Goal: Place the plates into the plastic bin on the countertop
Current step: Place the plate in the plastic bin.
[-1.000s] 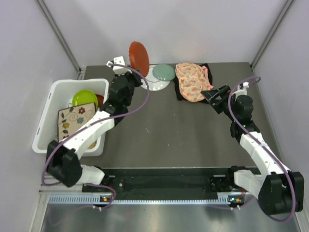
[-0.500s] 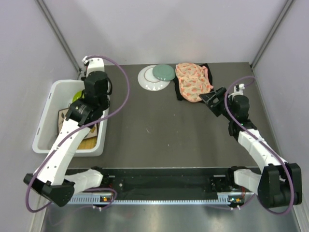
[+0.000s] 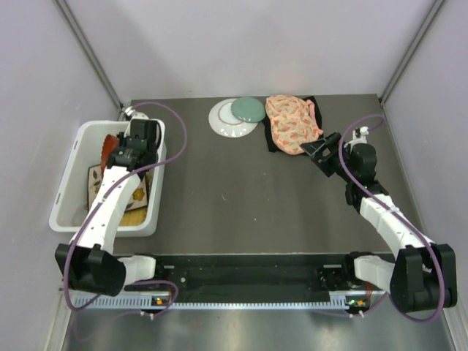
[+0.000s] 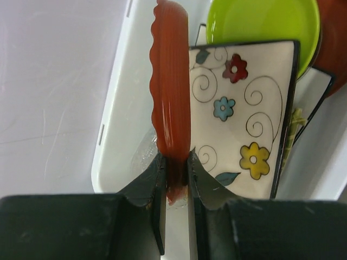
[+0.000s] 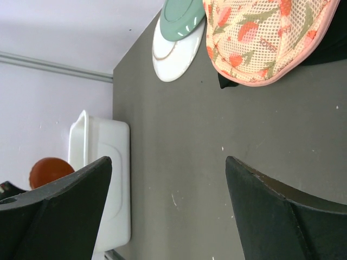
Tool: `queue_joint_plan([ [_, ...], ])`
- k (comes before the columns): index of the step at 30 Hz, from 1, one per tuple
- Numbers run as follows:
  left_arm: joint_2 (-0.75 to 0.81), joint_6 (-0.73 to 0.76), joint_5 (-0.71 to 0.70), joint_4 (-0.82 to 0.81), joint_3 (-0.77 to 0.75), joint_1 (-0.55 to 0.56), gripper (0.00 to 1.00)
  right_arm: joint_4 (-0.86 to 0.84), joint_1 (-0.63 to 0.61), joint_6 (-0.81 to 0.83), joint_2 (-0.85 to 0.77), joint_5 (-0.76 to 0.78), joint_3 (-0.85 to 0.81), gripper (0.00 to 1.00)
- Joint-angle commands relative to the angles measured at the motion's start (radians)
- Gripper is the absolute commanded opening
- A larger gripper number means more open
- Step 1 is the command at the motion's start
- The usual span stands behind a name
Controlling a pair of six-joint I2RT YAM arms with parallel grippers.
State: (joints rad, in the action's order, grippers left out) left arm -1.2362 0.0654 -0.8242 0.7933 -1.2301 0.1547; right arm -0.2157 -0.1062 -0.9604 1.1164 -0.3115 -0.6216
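Note:
My left gripper [image 4: 176, 162] is shut on the rim of a red plate [image 4: 171, 81], held on edge over the white plastic bin [image 3: 69, 183]; the plate also shows in the top view [image 3: 108, 146]. In the bin lie a square floral plate [image 4: 244, 114], a lime plate [image 4: 260, 21] and a dark red one at the far corner. A pale green plate [image 3: 248, 110] rests on a white plate [image 3: 223, 123] at the back of the dark grey countertop [image 3: 248, 197]. My right gripper [image 5: 168, 168] is open and empty above the countertop.
A pink floral fabric piece [image 3: 291, 124] lies over a black cloth [image 3: 311, 106] at the back right, just beyond my right gripper [image 3: 316, 150]. Pale walls close in the left, back and right sides.
My left arm has swung the red plate from above the back of the countertop leftward and down over the bin. My right arm has shifted slightly.

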Motion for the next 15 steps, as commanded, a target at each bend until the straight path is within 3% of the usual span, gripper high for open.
queue_joint_plan([
  [1,-0.061,0.031,0.037,-0.04,0.021,-0.027,0.0,-0.008,0.011,0.026,-0.026,-0.005,-0.033,0.86],
  [7,-0.167,0.005,0.072,-0.036,0.017,-0.037,0.01,0.012,0.011,0.038,-0.035,-0.006,-0.032,0.86],
  [11,-0.212,-0.03,0.089,-0.011,0.004,-0.037,0.14,0.015,0.01,0.045,-0.035,-0.005,-0.029,0.86],
  [14,-0.232,-0.05,0.092,0.009,0.003,-0.037,0.28,0.016,0.011,0.046,-0.035,-0.006,-0.027,0.86],
  [15,-0.233,-0.053,0.099,0.014,0.0,-0.037,0.38,0.019,0.01,0.048,-0.035,-0.006,-0.026,0.86],
])
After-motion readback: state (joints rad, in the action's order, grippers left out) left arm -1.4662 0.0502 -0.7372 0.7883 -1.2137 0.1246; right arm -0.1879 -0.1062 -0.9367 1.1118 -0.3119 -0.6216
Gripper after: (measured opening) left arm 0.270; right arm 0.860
